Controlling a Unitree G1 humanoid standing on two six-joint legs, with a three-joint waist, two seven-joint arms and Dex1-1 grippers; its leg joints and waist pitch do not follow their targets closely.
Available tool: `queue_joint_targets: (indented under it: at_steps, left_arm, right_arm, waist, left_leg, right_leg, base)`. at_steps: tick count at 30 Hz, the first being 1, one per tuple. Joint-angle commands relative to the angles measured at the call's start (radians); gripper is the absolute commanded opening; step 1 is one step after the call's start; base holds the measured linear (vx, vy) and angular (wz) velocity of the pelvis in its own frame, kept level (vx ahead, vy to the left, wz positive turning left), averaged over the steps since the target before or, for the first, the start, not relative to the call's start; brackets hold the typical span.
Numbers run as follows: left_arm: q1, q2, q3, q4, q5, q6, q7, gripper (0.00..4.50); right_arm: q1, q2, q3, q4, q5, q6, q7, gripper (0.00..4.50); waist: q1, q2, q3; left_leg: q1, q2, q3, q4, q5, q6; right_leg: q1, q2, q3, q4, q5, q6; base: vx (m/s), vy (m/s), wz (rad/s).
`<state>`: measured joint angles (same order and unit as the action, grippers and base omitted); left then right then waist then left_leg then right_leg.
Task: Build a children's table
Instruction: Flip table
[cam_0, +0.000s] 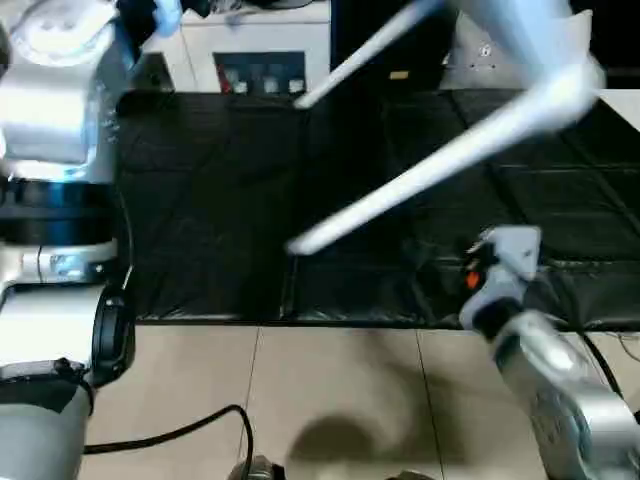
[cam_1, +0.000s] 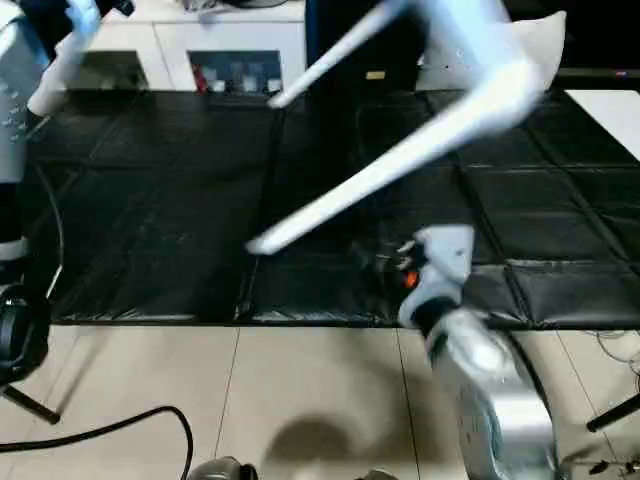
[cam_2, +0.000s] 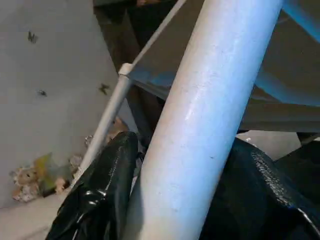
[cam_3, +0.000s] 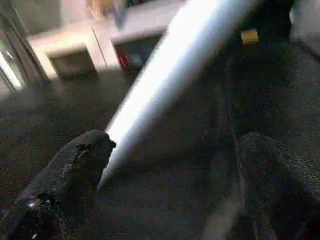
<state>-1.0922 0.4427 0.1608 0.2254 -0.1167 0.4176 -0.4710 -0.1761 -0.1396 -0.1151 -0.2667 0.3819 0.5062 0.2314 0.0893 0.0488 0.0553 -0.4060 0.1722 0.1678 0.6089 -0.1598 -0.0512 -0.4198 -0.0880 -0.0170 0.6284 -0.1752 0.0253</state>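
Legs of the children's table (cam_0: 470, 130) hang tilted in the air above the black mat (cam_0: 220, 220), two of them slanting down toward the mat's near edge, the lower leg (cam_1: 390, 165) ending above the mat just beyond the right gripper (cam_3: 165, 185). The left gripper (cam_2: 175, 200) is clamped around another leg (cam_2: 210, 110), whose white tube runs between the two black fingers (cam_2: 102, 190) with a finger pressed against each side. The right gripper's jaws stand wide apart and hold nothing; a tapered leg tip sits just past one finger (cam_3: 75, 165), close beside it, though whether they touch cannot be told. Beyond the mat's far edge stands a white cabinet (cam_0: 255, 50), and a black cable (cam_0: 170, 435) lies on the tiled floor (cam_0: 340, 390) on the mat's near side.
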Motion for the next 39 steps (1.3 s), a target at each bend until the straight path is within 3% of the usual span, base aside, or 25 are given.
queue_joint_targets:
  at_steps: [1, 4, 5, 7, 8, 9, 10, 11, 12, 14, 18, 20, 21, 22, 25, 26, 28, 32, 39]
  left_arm:
    - [-0.007, -0.01, 0.071, -0.044, -0.07, 0.018, 0.041, 2.44]
    - [0.008, -0.013, 0.09, -0.056, -0.094, 0.032, 0.055, 2.41]
    - [0.037, -0.011, 0.113, -0.067, -0.115, 0.035, 0.062, 2.4]
    - [0.068, -0.01, 0.138, -0.078, -0.125, 0.036, 0.056, 2.4]
    - [0.085, -0.009, 0.146, -0.083, -0.128, 0.03, 0.05, 2.4]
    - [0.118, -0.007, 0.158, -0.09, -0.135, 0.014, 0.033, 2.4]
    - [0.128, -0.007, 0.161, -0.093, -0.138, 0.011, 0.028, 2.4]
    - [0.14, -0.007, 0.164, -0.097, -0.14, 0.007, 0.025, 2.4]
    - [0.155, -0.003, 0.162, -0.102, -0.141, 0.0, 0.014, 2.39]
    - [0.191, 0.001, 0.168, -0.112, -0.153, -0.018, -0.011, 2.37]
    - [0.231, 0.001, 0.17, -0.113, -0.177, -0.041, -0.045, 2.23]
    - [0.272, -0.005, 0.165, -0.096, -0.225, -0.061, -0.136, 2.19]
    - [0.274, -0.006, 0.165, -0.094, -0.228, -0.066, -0.144, 2.16]
    - [0.283, -0.009, 0.164, -0.091, -0.24, -0.067, -0.159, 2.14]
    - [0.325, -0.009, 0.139, -0.063, -0.233, -0.1, -0.199, 2.06]
    - [0.344, -0.016, 0.133, -0.046, -0.228, -0.117, -0.203, 2.04]
    - [0.366, -0.027, 0.132, -0.029, -0.229, -0.135, -0.212, 2.01]
    - [0.39, -0.042, 0.127, 0.023, -0.208, -0.19, -0.225, 1.94]
    - [0.413, -0.042, 0.105, 0.118, -0.153, -0.273, -0.212, 1.87]
  right_arm:
    - [-0.03, 0.009, -0.024, 0.046, 0.013, -0.038, 0.014, 4.5]
    - [-0.102, 0.0, -0.025, 0.139, -0.001, -0.099, 0.051, 4.5]
    - [-0.193, -0.014, -0.024, 0.256, -0.02, -0.175, 0.082, 4.5]
    - [-0.27, -0.03, -0.02, 0.364, -0.043, -0.241, 0.103, 4.5]
    - [-0.305, -0.034, -0.026, 0.415, -0.052, -0.265, 0.096, 4.5]
    - [-0.363, -0.035, -0.046, 0.492, -0.063, -0.282, 0.056, 4.5]
    - [-0.378, -0.036, -0.052, 0.508, -0.066, -0.282, 0.041, 4.5]
    - [-0.392, -0.035, -0.055, 0.523, -0.069, -0.293, 0.041, 4.5]
    - [-0.405, -0.03, -0.057, 0.53, -0.056, -0.294, 0.059, 4.5]
    - [-0.445, -0.022, -0.059, 0.565, -0.037, -0.312, 0.097, 4.5]
    - [-0.523, -0.015, -0.064, 0.69, -0.014, -0.386, 0.181, 4.5]
    - [-0.607, -0.007, -0.062, 0.819, 0.029, -0.422, 0.33, 4.5]
    - [-0.612, -0.007, -0.062, 0.826, 0.032, -0.421, 0.342, 4.5]
    - [-0.624, -0.005, -0.06, 0.845, 0.032, -0.427, 0.366, 4.5]
    - [-0.662, 0.003, -0.038, 0.884, 0.023, -0.439, 0.454, 4.5]
    - [-0.662, 0.011, -0.029, 0.862, 0.039, -0.423, 0.483, 4.5]
    - [-0.67, 0.021, -0.023, 0.864, 0.059, -0.425, 0.533, 4.5]
    - [-0.633, 0.031, 0.003, 0.807, 0.089, -0.4, 0.596, 4.5]
    - [-0.518, 0.032, 0.057, 0.635, 0.104, -0.351, 0.628, 4.5]
  waist:
    - [-0.003, -0.015, -0.075]
    - [-0.003, -0.02, -0.077]
    - [-0.001, -0.031, -0.078]
    - [-0.007, -0.028, -0.075]
    - [-0.009, -0.033, -0.074]
    - [-0.006, -0.036, -0.075]
    - [-0.01, -0.034, -0.074]
    - [-0.007, -0.031, -0.076]
    - [-0.009, -0.04, -0.077]
    - [-0.006, -0.033, -0.079]
    - [-0.005, -0.031, -0.076]
    - [-0.012, -0.035, -0.075]
    - [-0.011, -0.035, -0.074]
    - [-0.008, -0.032, -0.075]
    - [-0.009, -0.039, -0.075]
    - [-0.007, -0.046, -0.074]
    - [-0.006, -0.045, -0.074]
    - [-0.005, -0.043, -0.076]
    - [0.007, -0.042, -0.074]
  left_leg:
    - [0.021, 0.022, -0.008, -0.068, -0.23, -0.016]
    - [0.017, 0.021, -0.004, -0.065, -0.19, -0.005]
    - [0.018, 0.022, -0.002, -0.063, -0.188, -0.003]
    - [0.017, 0.021, -0.002, -0.062, -0.195, -0.001]
    - [0.018, 0.02, 0.001, -0.061, -0.195, -0.002]
    - [0.019, 0.02, 0.002, -0.061, -0.191, -0.001]
    - [0.015, 0.019, 0.002, -0.063, -0.177, -0.001]
    - [0.02, 0.02, 0.002, -0.061, -0.174, -0.002]
    - [0.021, 0.023, 0.004, -0.062, -0.17, 0.004]
    - [0.023, 0.026, 0.001, -0.063, -0.17, 0.006]
    - [0.035, 0.031, 0.001, -0.068, -0.24, -0.014]
    - [0.031, 0.028, -0.001, -0.069, -0.285, -0.024]
    - [0.026, 0.028, -0.002, -0.072, -0.276, -0.022]
    - [0.032, 0.03, 0.0, -0.07, -0.275, -0.019]
    - [0.028, 0.03, 0.0, -0.071, -0.258, -0.01]
    - [0.028, 0.031, 0.001, -0.072, -0.253, -0.003]
    - [0.029, 0.033, -0.001, -0.073, -0.257, -0.003]
    - [0.034, 0.036, -0.001, -0.074, -0.259, -0.004]
    - [0.038, 0.039, -0.003, -0.081, -0.291, -0.017]
  right_leg:
    - [0.043, -0.03, 0.014, -0.076, -0.227, -0.178]
    - [0.05, -0.033, 0.013, -0.072, -0.193, -0.193]
    - [0.049, -0.035, 0.013, -0.072, -0.193, -0.195]
    - [0.05, -0.037, 0.012, -0.072, -0.234, -0.203]
    - [0.05, -0.035, 0.012, -0.074, -0.258, -0.197]
    - [0.049, -0.036, 0.013, -0.076, -0.26, -0.194]
    - [0.051, -0.034, 0.012, -0.074, -0.255, -0.194]
    - [0.048, -0.033, 0.013, -0.073, -0.248, -0.193]
    - [0.047, -0.029, 0.013, -0.073, -0.224, -0.193]
    - [0.047, -0.032, 0.012, -0.066, -0.199, -0.199]
    - [0.037, -0.029, 0.011, -0.067, -0.214, -0.205]
    - [0.041, -0.032, 0.011, -0.066, -0.218, -0.224]
    - [0.048, -0.033, 0.01, -0.067, -0.217, -0.221]
    - [0.041, -0.032, 0.012, -0.068, -0.207, -0.22]
    - [0.046, -0.032, 0.011, -0.065, -0.172, -0.232]
    - [0.047, -0.033, 0.012, -0.066, -0.176, -0.23]
    - [0.048, -0.035, 0.012, -0.065, -0.185, -0.228]
    - [0.044, -0.034, 0.011, -0.063, -0.167, -0.234]
    - [0.041, -0.036, 0.011, -0.07, -0.204, -0.206]
  base:
    - [0.0, 0.0, 0.0]
    - [0.0, 0.0, 0.0]
    - [0.0, 0.0, 0.0]
    - [0.0, 0.0, 0.0]
    - [0.0, 0.0, 0.0]
    - [0.0, 0.0, 0.0]
    - [0.0, 0.0, 0.0]
    - [0.0, 0.0, 0.0]
    - [0.0, 0.0, 0.0]
    - [0.0, 0.0, 0.0]
    - [0.0, 0.0, 0.0]
    - [0.0, 0.0, 0.0]
    - [0.0, 0.0, 0.0]
    - [0.0, 0.0, 0.0]
    - [0.0, 0.0, 0.0]
    - [0.0, 0.0, 0.0]
    - [0.0, 0.0, 0.0]
    - [0.0, 0.0, 0.0]
    - [0.0, 0.0, 0.0]
